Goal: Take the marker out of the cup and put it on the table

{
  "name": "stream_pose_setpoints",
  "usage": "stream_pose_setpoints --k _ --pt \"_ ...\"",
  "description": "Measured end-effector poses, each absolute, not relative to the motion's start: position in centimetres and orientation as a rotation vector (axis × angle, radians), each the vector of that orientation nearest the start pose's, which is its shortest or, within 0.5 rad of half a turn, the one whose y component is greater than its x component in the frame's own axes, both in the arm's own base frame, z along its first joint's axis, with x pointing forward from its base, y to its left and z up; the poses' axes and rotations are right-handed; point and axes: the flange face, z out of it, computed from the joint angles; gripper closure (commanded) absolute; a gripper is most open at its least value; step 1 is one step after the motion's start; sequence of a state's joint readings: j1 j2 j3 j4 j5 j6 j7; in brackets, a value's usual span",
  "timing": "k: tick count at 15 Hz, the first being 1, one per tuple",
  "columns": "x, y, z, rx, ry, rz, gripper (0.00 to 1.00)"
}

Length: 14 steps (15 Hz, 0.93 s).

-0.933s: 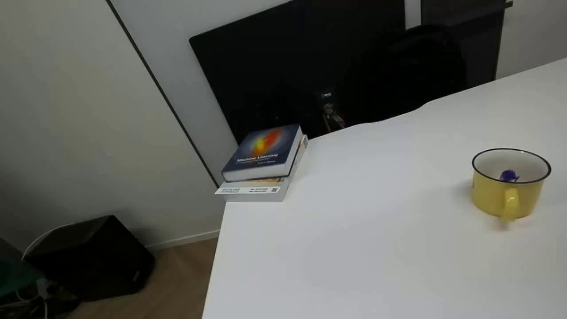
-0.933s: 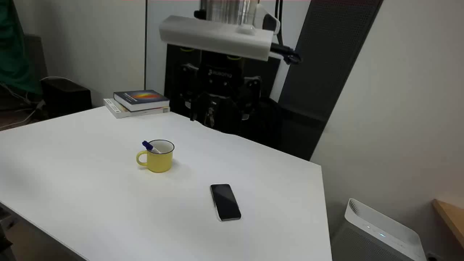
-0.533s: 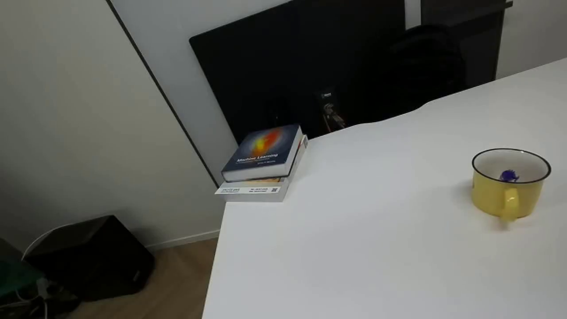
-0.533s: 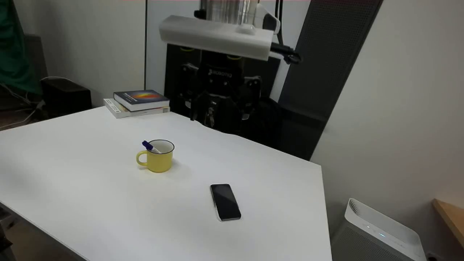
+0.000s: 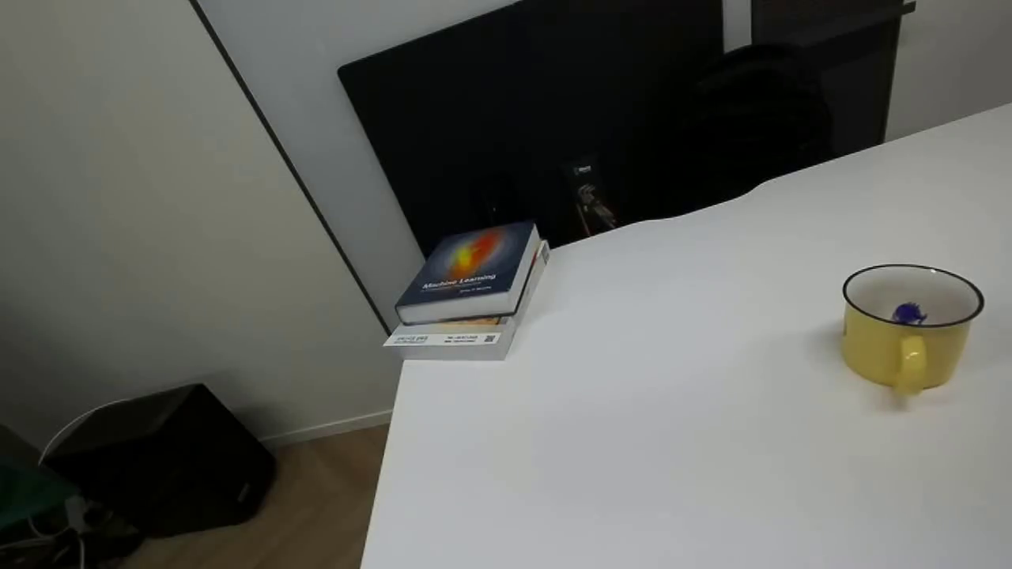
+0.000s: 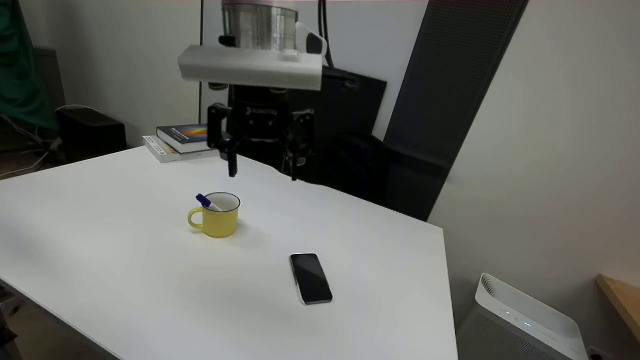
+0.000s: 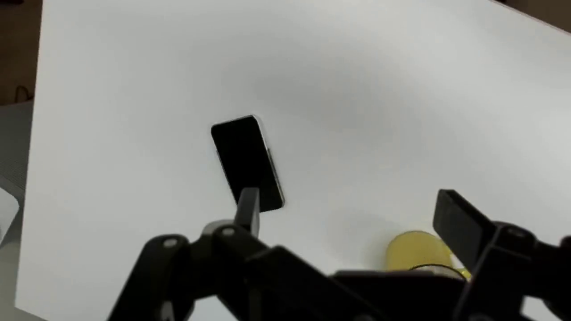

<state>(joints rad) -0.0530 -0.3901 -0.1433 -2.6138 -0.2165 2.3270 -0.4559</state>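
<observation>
A yellow cup with a dark rim stands upright on the white table, seen in both exterior views [image 5: 874, 348] [image 6: 220, 225]. A marker with a dark blue cap [image 6: 204, 201] leans in the cup, cap end up over the rim on the handle side; only its cap [image 5: 909, 314] shows in an exterior view. My gripper [image 6: 263, 174] is open and empty, in the air above and beyond the cup. In the wrist view the gripper [image 7: 348, 196] has its fingers wide apart, and the cup [image 7: 417, 252] is partly hidden behind it near the right finger. The marker is hidden there.
A black phone [image 6: 311, 278] lies on the table [image 6: 150, 280]; it also shows in the wrist view [image 7: 245, 156]. Stacked books [image 5: 466, 273] [image 6: 185, 142] lie at the table's far corner. A white appliance [image 6: 530, 320] stands beyond the table's edge.
In an exterior view my arm and gripper have moved left and slightly down, closer to the cup. The cup, marker and phone have not moved.
</observation>
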Motion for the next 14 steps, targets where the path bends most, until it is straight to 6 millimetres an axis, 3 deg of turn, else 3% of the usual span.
stream_pose_setpoints --k 5,8,11,14 --pt "37.7 -0.6 35.5 -3.167 -1.077 -0.124 0.00" --pt "37.5 3.1 35.0 -3.105 -1.218 -0.251 0.00" --pt "38.3 5.7 34.7 -3.036 -1.254 -0.400 0.00" --pt "38.7 6.8 33.5 -3.004 -1.243 -0.431 0.00"
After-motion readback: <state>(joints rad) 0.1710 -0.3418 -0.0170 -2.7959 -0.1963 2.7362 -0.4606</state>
